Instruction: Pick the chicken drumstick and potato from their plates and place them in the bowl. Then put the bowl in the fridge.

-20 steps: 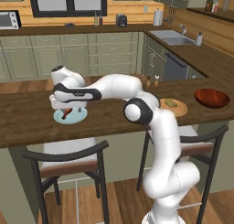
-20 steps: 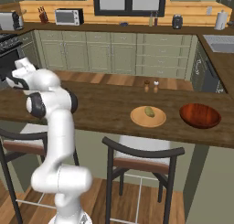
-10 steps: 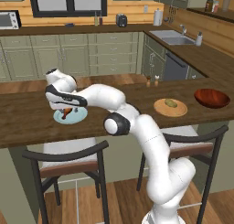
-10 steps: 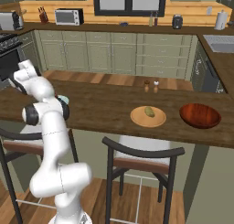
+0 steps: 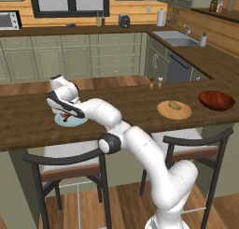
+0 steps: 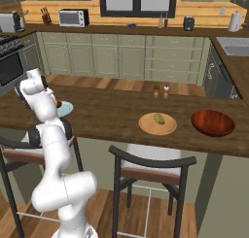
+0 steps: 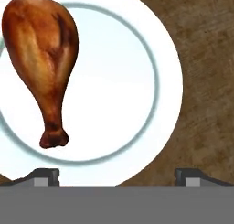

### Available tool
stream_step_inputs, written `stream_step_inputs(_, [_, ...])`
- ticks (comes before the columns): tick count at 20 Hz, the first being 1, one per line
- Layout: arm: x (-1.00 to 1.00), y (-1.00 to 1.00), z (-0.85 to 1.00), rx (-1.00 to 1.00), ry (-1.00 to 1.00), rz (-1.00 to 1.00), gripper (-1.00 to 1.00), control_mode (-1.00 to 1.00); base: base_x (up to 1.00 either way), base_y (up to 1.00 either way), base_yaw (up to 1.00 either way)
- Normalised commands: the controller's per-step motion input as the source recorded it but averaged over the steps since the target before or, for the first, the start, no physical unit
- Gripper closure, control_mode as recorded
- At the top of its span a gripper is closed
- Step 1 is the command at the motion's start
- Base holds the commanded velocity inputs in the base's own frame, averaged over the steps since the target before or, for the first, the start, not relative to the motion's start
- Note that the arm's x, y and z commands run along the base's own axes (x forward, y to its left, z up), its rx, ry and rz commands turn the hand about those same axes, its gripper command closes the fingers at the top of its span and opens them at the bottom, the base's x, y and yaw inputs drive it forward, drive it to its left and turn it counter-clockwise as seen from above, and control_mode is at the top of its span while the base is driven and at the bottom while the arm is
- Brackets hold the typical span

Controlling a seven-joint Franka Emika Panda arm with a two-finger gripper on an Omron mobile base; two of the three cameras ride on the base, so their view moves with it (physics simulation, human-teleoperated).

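The orange-brown chicken drumstick (image 7: 43, 58) lies on the light blue plate (image 7: 169, 81), bone end toward my fingertips (image 7: 43, 175). My gripper (image 7: 118, 177) hangs open just above the plate, and the drumstick lies to the left of the gap between the jaws. From the left base the gripper (image 5: 66, 114) is over that plate (image 5: 79, 122) at the counter's left end. The potato (image 5: 174, 105) rests on the tan plate (image 5: 164, 112). Right of it stands the empty reddish-brown bowl (image 5: 216, 100). The fridge is out of view.
Two small shakers (image 5: 155, 82) stand at the counter's far edge, behind the tan plate. Two bar stools (image 5: 70, 169) are tucked under the counter's near side. From the right base, the potato (image 6: 159, 118) and bowl (image 6: 213, 123) sit far right of my arm (image 6: 46, 115).
The arm's elbow has swung down and toward the near side of the counter. The hand stays over the light blue plate, a little lower, jaws still open.
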Motion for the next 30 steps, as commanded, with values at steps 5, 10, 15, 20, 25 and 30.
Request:
stream_step_inputs(5, [0.34,0.01,-0.24,0.1,0.0,0.0,-1.0,-1.0,0.0,0.0,0.0])
stream_step_inputs(10, [0.44,0.41,-0.09,0.05,0.0,0.0,-1.0,-1.0,0.0,0.0,0.0])
stream_step_inputs(15, [0.41,0.54,0.0,0.0,0.0,0.0,-1.0,-1.0,0.0,0.0,0.0])
stream_step_inputs(20, [0.54,0.3,0.0,0.0,0.03,0.0,-1.0,-1.0,0.0,0.0,0.0])
stream_step_inputs(25, [0.43,0.17,-0.13,0.0,0.14,0.0,1.0,-1.0,0.0,0.0,0.0])
stream_step_inputs(30, [0.01,0.04,-0.79,-0.05,0.22,0.0,1.0,-1.0,0.0,0.0,0.0])
